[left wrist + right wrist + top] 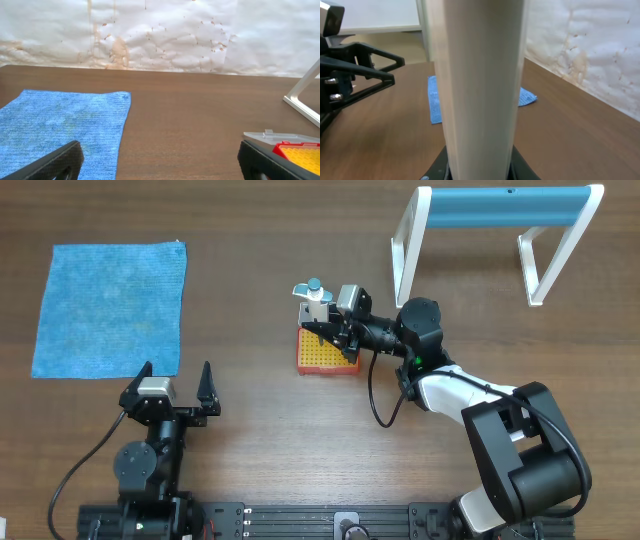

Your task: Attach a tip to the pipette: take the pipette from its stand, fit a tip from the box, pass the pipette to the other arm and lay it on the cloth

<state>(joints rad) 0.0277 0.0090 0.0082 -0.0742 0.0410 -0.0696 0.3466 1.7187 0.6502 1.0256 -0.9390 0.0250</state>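
The white pipette (317, 298), with its blue top button, stands upright over the orange tip box (320, 356), and my right gripper (333, 330) is shut on it. Its white body (480, 85) runs up the middle of the right wrist view, clamped in my right gripper (480, 171); its lower end is hidden. My left gripper (176, 372) rests open and empty near the front left, just below the blue cloth (110, 308). From the left wrist I see the cloth (65, 122), my left gripper (159, 152) and the tip box (302, 156) with its clear lid (280, 136).
The white and blue pipette stand (500, 230) is at the back right, with one leg (305, 95) in the left wrist view. Bare brown table lies between cloth and tip box. A pale wall runs behind the table's far edge.
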